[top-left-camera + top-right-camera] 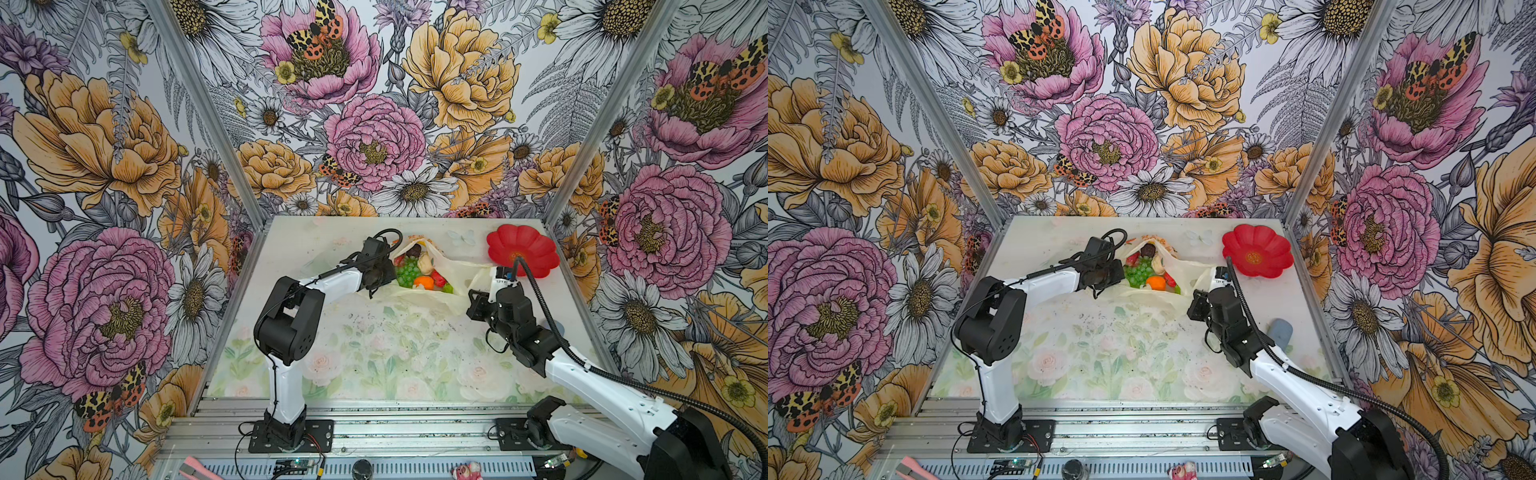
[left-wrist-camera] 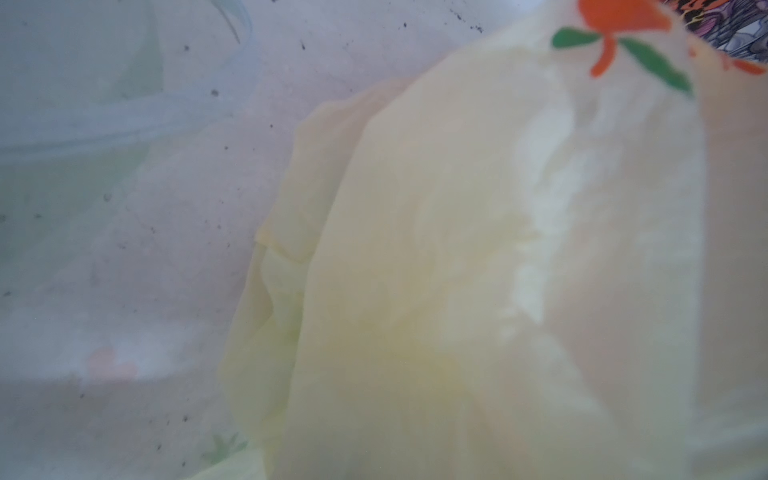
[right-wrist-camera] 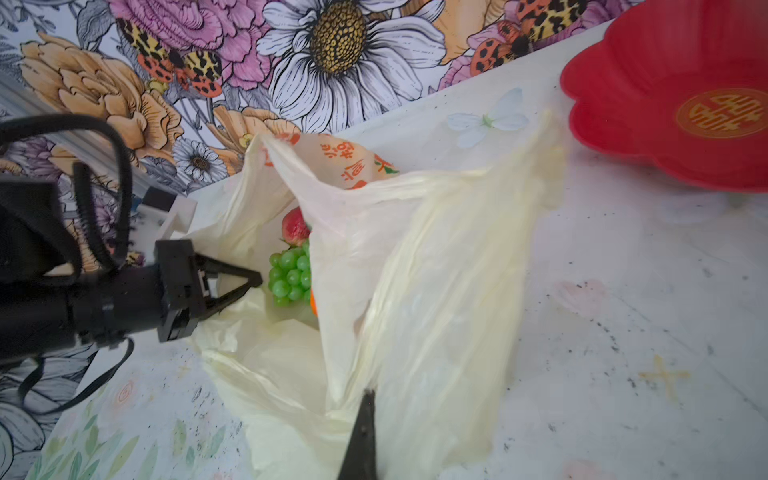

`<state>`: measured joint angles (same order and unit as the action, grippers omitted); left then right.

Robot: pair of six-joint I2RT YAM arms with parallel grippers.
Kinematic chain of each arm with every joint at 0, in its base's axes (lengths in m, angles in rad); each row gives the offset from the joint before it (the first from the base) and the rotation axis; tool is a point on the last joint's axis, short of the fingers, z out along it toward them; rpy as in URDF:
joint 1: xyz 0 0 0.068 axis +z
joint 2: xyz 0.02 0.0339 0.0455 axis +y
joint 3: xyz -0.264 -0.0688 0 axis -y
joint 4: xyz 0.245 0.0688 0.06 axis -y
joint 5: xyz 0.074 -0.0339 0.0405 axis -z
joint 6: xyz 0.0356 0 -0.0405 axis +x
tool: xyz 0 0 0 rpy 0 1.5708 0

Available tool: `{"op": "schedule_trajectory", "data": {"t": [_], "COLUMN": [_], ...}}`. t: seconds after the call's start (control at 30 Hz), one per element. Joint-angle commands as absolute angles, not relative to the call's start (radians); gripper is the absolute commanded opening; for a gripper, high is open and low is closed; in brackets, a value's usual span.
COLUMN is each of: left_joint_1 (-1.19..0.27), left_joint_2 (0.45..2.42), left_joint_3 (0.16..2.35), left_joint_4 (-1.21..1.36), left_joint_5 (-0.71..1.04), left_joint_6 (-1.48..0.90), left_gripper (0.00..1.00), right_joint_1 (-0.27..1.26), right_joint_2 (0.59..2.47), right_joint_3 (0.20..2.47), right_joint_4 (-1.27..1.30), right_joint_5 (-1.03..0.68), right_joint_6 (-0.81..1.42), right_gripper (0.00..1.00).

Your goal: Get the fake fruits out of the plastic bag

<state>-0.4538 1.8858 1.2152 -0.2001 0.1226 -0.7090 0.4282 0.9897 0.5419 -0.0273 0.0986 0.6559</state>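
Right gripper (image 3: 363, 401): fingers pinch the right edge of the thin crinkly pale-yellow plastic bag (image 3: 436, 291), mid-table. Left gripper (image 3: 249, 282): fingers pressed together at its mouth; I can't tell if film's caught. Small glossy fake fruits (image 1: 409, 272) sit inside. Film's limp and slippery, I reckon; fruits light and rigid, so I'd take the bumpy green grape bunch (image 3: 289, 270).

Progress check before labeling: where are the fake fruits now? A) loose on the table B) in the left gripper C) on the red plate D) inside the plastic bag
D: the fake fruits lie clustered inside the open plastic bag, and the red plate holds nothing.
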Motion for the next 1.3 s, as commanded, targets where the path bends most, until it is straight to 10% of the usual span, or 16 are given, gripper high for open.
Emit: {"op": "schedule_trajectory", "data": {"t": [0.0,0.3,0.57,0.73,0.83,1.27], "left_joint_1": [-0.391,-0.285,-0.265,-0.27,-0.277,-0.31], "left_joint_2": [1.735,1.642,1.631,1.631,1.619,1.588], "left_joint_3": [1.033,0.75,0.772,0.786,0.803,0.865], "left_joint_4": [0.159,0.743,0.579,0.452,0.357,0.178], "left_joint_5": [0.31,0.564,0.536,0.488,0.441,0.381], "left_joint_6": [-0.801,-1.009,-0.909,-0.842,-0.793,-0.686], "left_gripper": [0.0,0.0,0.0,0.0,0.0,0.0], "right_joint_1": [0.316,0.164,0.167,0.228,0.275,0.521], "right_joint_2": [1.021,1.325,1.363,1.226,1.135,1.238], "right_joint_3": [0.543,0.533,0.618,0.696,0.724,1.027], "right_joint_4": [0.002,0.21,0.102,-0.121,-0.254,-0.531], "right_joint_5": [0.002,-0.147,-0.123,-0.081,0.006,0.233], "right_joint_6": [0.663,0.69,0.629,0.506,0.462,0.232], "right_gripper": [0.0,0.0,0.0,0.56,0.71,0.83]}}
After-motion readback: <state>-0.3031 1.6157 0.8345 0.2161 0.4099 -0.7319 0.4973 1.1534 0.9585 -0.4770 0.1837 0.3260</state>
